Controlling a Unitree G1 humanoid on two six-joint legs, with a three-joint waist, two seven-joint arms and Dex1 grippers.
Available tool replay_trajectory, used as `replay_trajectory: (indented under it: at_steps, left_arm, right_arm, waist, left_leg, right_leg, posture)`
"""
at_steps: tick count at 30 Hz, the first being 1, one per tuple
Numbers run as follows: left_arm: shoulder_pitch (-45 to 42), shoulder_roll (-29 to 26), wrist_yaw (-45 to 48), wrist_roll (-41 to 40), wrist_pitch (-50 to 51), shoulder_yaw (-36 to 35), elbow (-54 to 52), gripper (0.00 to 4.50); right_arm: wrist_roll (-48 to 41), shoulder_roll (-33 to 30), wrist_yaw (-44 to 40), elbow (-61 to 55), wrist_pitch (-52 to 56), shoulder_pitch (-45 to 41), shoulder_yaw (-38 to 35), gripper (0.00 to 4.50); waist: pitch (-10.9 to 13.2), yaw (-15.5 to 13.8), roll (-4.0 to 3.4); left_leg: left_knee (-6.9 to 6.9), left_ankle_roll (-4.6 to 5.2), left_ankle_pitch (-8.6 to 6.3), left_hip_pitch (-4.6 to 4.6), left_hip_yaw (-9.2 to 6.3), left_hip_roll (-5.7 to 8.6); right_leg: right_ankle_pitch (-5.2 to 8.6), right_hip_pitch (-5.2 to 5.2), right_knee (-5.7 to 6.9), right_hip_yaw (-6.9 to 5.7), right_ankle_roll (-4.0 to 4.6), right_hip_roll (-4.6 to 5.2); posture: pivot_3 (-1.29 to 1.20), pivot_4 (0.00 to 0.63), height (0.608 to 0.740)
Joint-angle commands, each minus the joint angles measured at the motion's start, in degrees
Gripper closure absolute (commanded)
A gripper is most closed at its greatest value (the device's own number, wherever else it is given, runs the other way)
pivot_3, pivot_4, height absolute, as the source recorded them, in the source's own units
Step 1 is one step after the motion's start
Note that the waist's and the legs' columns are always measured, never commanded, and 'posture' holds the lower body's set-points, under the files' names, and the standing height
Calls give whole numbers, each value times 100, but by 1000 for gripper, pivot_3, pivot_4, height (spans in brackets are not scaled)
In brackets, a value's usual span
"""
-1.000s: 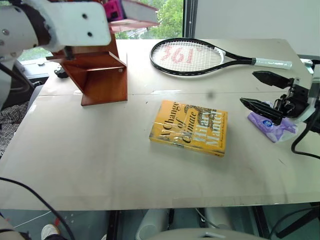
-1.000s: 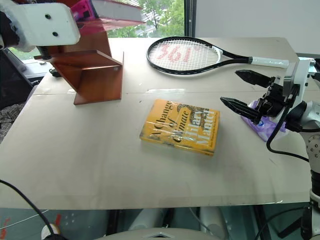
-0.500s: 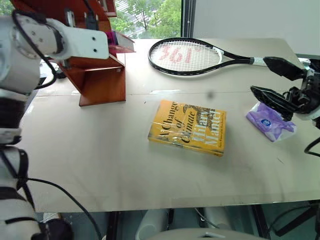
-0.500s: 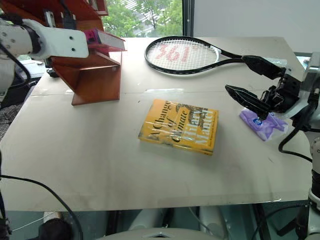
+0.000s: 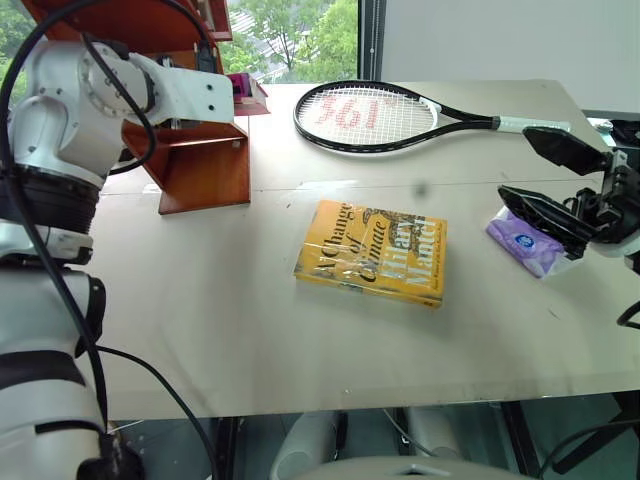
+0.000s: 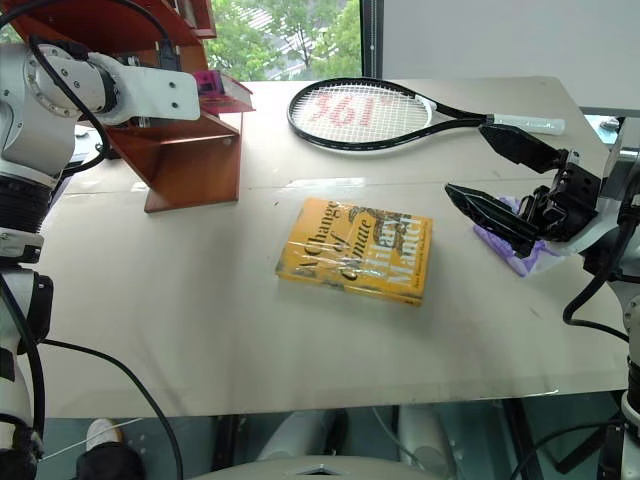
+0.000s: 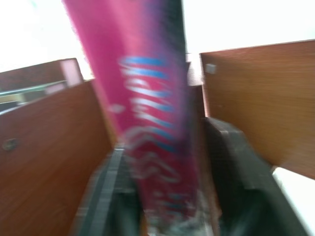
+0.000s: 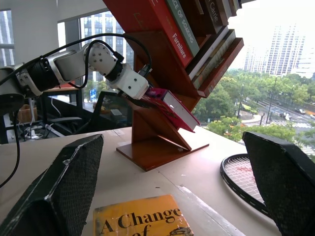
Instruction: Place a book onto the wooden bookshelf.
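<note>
So the left gripper (image 7: 167, 196) has its 2 black fingers on either side of the book (image 7: 147, 123), the pink paperback, and the wrist view is too smeared for me to say whether they're clamping it or have slackened off. I honestly cannot tell. The book itself lies tilted on a slanted board of the wooden bookshelf (image 8: 162, 142), upper end by the left gripper, lower end sticking out past the board edge, as the right wrist view shows.

What could go wrong: that board slopes, and the glossy cover looks slippery. If the fingers let go before the book settles, I'd guess it could slide or tip off the open side onto the table (image 5: 250, 330). Pulling the fingers out crooked could also drag it along.

Pose-wise, the left arm reaches forward and up to the shelf, forearm about level, gripper dipping slightly into the shelf.

Right gripper (image 6: 500, 180) hovers wide open above the purple packet (image 5: 525, 240), empty. Yellow book (image 5: 375, 250) and tennis racket (image 5: 365, 115) just lie there.
</note>
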State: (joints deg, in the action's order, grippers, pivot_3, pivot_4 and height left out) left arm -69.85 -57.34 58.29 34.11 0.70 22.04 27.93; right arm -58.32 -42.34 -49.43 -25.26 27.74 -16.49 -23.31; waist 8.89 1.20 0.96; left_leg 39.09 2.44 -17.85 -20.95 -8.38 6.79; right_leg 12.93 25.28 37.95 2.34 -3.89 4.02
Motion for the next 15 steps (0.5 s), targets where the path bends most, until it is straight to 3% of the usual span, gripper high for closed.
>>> replay_trajectory:
  at_steps: [1,3,6,9,12,15]
  left_arm:
    - [261,-305,398,-834,377,-993,-1227,558]
    - [812,-520,1099,-1828,1276,-1886,-2585,558]
    - [1694,-420,1671,-3193,3356,-3148,-4334,558]
    - [2846,320,1477,-4382,4382,-4364,-5704,558]
    - [3622,724,1110,-5065,5870,-4758,-6620,558]
    - [4845,1479,652,-5370,5790,-4979,-7144,558]
  right_arm:
    - [-70,-141,-38,-168,10,17,-158,0]
    - [-73,-213,-103,-109,66,5,-145,0]
    - [35,-297,-203,-27,100,36,-64,0]
    - [499,-316,-200,52,-62,110,116,0]
    - [996,-363,-101,171,-109,201,281,0]
    - [1640,-481,-334,247,-421,793,274,0]
  waist:
    - [-2,-3,8]
    - [-2,37,8]
    - [-3,89,8]
    - [-16,92,-14]
    - [-13,56,-10]
    - [-33,-43,-29]
  left_leg:
    - [4,0,0,-24,-1,0]
    - [28,0,0,-79,-8,0]
    - [32,1,0,-99,-9,0]
    - [27,6,-3,-89,-4,1]
    - [31,10,-6,-75,-12,1]
    - [37,5,-3,-62,-9,-3]
  right_leg:
    - [0,19,0,-2,0,0]
    - [-1,66,-1,-15,1,3]
    - [-1,76,-5,-71,2,24]
    - [0,66,-17,-110,3,44]
    - [-7,47,-19,-125,13,46]
    - [-21,38,-9,-123,30,40]
  posture:
    - [0,150,740]
    - [0,150,740]
    - [0,150,740]
    - [0,150,740]
    - [0,150,740]
    - [0,150,740]
